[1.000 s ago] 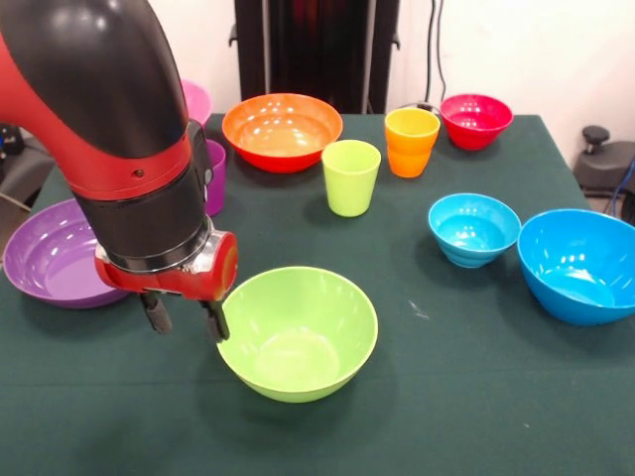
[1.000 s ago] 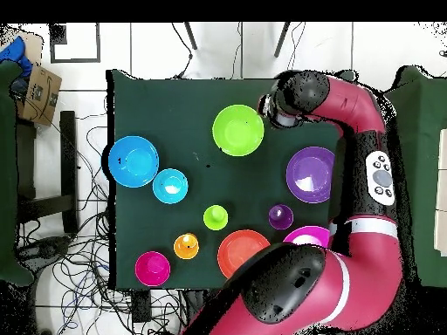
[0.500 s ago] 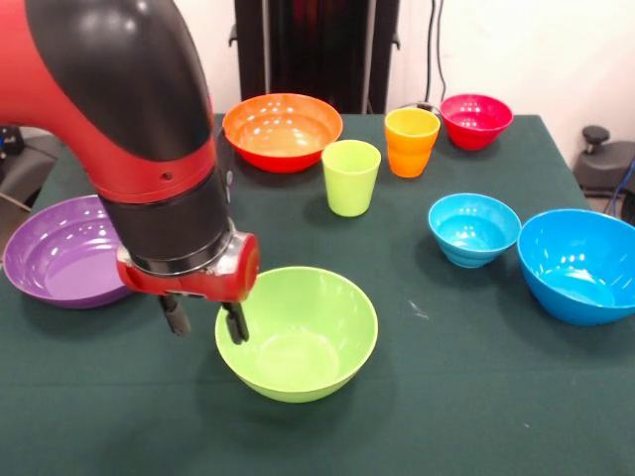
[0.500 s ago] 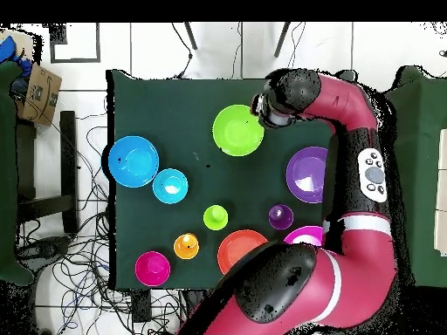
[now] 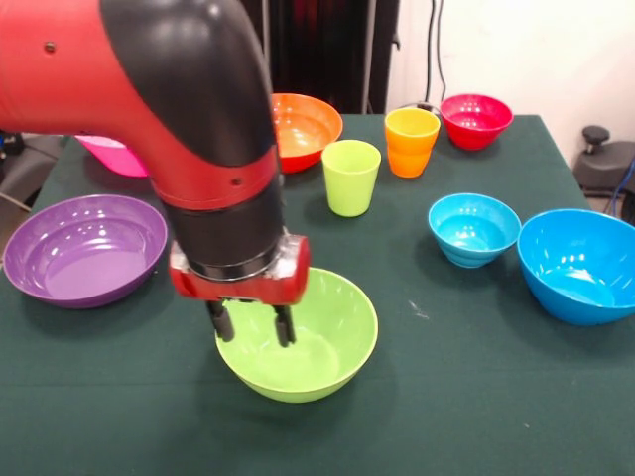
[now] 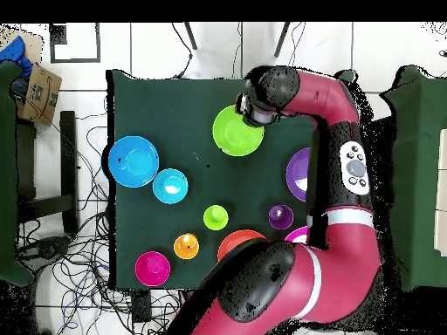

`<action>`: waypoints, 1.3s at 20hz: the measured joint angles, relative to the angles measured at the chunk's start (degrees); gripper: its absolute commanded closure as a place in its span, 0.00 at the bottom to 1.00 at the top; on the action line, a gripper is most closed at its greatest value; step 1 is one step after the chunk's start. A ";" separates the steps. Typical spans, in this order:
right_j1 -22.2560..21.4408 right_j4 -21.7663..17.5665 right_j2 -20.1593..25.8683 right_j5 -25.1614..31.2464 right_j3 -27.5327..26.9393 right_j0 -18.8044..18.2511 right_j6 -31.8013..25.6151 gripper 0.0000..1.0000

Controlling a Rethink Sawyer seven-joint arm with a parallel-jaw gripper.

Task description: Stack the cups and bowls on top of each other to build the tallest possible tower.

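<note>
My gripper (image 5: pixel 251 328) hangs with its two fingers parted, empty, over the near-left rim of the lime green bowl (image 5: pixel 317 342), which sits among other bowls and cups on the green table (image 5: pixel 476 397). I can read no writing anywhere.

A green-clothed table (image 5: pixel 476 397) stands before a white wall (image 5: pixel 536 50), cables (image 6: pixel 83 253) strewn across the floor.

Front view, clock read from the lime green plastic cup (image 5: pixel 351 177) at mid-table.
Orange plastic bowl (image 5: pixel 308 124) at 11; orange plastic cup (image 5: pixel 411 141) at 2, small red plastic bowl (image 5: pixel 476 119) beyond it. Small light blue plastic bowl (image 5: pixel 473 228) at 4, big blue plastic bowl (image 5: pixel 580 263) just beside it, farther out. Lime green plastic bowl (image 5: pixel 317 347) at 6. Shallow purple plastic bowl (image 5: pixel 84 248) near 8, big pink plastic bowl (image 5: pixel 114 157) at 9.
</note>
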 measured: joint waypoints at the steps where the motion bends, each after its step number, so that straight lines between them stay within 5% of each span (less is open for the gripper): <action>1: 0.01 0.00 0.00 0.01 0.00 0.17 0.00 0.00; 26: 0.86 -0.01 -0.01 0.00 1.04 -1.92 0.00 0.00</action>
